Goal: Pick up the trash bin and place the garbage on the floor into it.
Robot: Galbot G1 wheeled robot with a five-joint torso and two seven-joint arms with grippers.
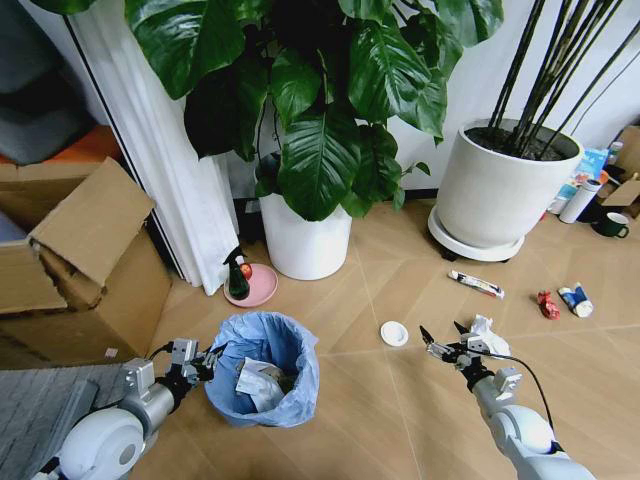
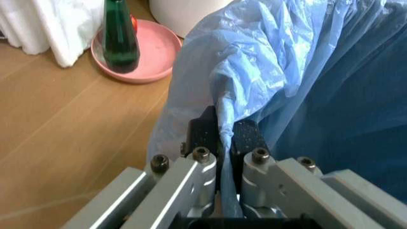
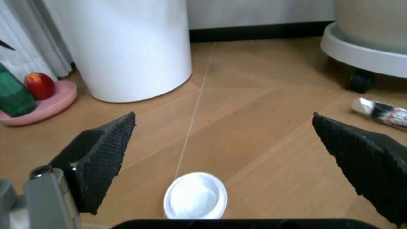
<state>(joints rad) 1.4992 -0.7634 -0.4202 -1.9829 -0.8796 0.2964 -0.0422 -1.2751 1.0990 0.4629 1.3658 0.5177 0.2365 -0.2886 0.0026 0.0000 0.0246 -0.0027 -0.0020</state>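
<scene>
**Op:** Grippers first; where do you have them?

**Obs:** Your left gripper reaches in low from the left side, arm stretched forward along the floor; its fingers are pinched together on the crinkly blue liner at the rim of the trash bin; the left wrist view shows the plastic squeezed between the two black pads.

**Op:** And the bin itself?

**Obs:** You see it on the wooden floor, just in front of the robot and left of centre; crumpled white paper already lies inside; behind it stands the green spray bottle on its pink dish.

**Op:** Right side?

**Obs:** Your right gripper is held out forward and low, wrist roughly level, jaws spread wide and holding nothing; the white disc lies on the floor between and just beyond the fingertips; in the head view the disc sits just left of the gripper.

**Op:** Other litter?

**Obs:** You have a crumpled white wad just beside the right gripper; a thin tube wrapper farther out near the big white pot; a red scrap and a blue-white scrap off to the right, close together.
</scene>
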